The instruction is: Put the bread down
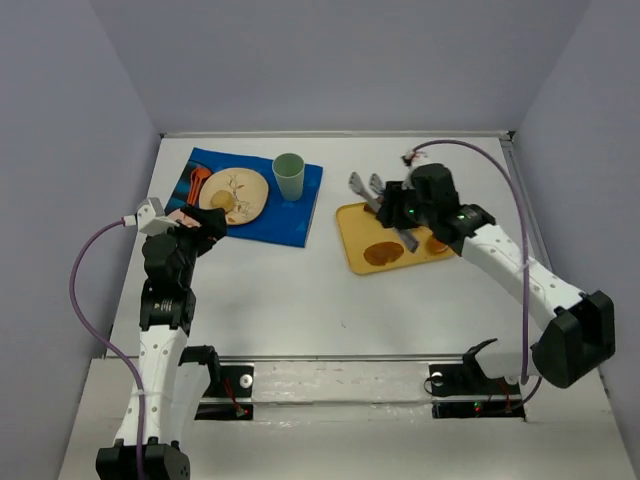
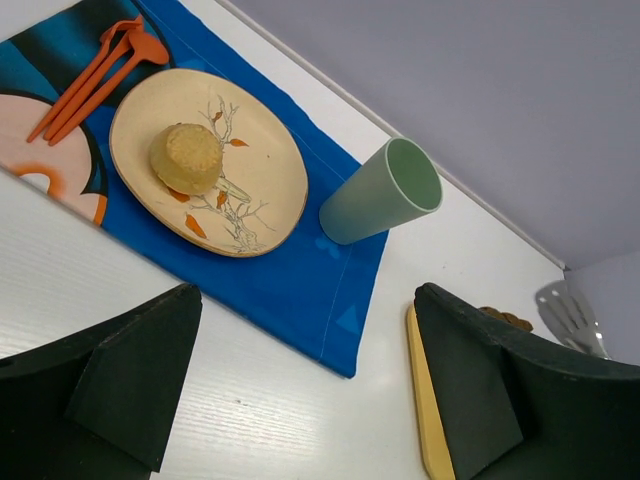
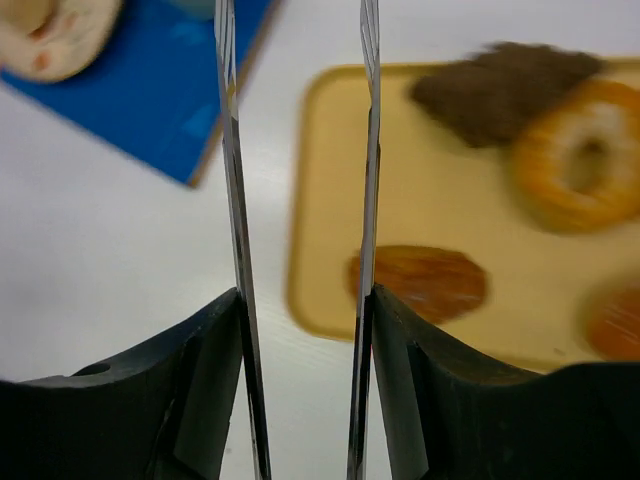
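We see the bread (image 2: pixel 186 157) sitting on the plate (image 2: pixel 275 190); left gripper (image 2: pixel 305 330) gapes wide, empty, right gripper (image 3: pixel 300 330) clamps the metal tongs (image 3: pixel 370 150).

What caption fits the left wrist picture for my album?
A round bun sits on a plate on a blue mat, beside a green cup.

Your white-and-black left arm (image 1: pixel 160 330) rises folded at the elbow, and its black two-finger hand (image 2: pixel 308 295) is spread wide with nothing between the fingers. Your right arm (image 1: pixel 510 262) stretches forward and to the left, its hand (image 3: pixel 305 295) gripping thin silver metal tongs (image 3: pixel 228 150) whose blades stand apart.
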You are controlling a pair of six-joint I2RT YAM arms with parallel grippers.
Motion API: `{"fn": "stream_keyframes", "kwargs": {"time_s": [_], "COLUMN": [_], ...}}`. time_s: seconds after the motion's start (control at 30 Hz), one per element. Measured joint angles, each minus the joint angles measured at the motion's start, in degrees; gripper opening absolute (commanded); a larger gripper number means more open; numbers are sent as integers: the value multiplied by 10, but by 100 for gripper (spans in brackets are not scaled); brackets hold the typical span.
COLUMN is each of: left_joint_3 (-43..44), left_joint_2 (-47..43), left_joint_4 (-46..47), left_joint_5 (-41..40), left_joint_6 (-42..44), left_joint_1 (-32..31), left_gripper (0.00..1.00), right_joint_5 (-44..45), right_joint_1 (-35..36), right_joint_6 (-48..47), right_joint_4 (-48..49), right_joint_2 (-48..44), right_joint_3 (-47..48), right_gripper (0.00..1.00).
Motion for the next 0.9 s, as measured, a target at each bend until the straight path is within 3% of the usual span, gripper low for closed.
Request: {"fn": "stream_keyframes", "kwargs": {"time_s": [0.2,0.37,0.5,0.8,0.83,0.87,0.9], "left_joint_3": [0,0,0,0,0,0,0], "left_joint_2": [0,0,0,3,3,3,3], "left_joint_4": [1,6,9,9,9,9,9], "left_joint_5": [5,5,6,7,7,7,7], "left_joint_6": [-3,-5,-5,-5,-5,-5,-5], "left_joint_1": [0,0,0,0,0,0,0], "left_gripper": [99,99,99,99,99,99,99], "right_joint_5": [52,70,84,134,143,152,157], "right_joint_1": [-268,-389,-440,-450,-450,-450,-450], "right_joint_6": [-3,-27,-44,-63,-63,-62,-63], "right_joint_4": [8,16,35,40,38,37,37], "right_joint_2": [-133,-137,-74,69,76,80,79], "right_joint_3": [-136,-171,-171,-171,-171,-172,-172], "right_gripper": [60,62,65,76,80,100,100]}}
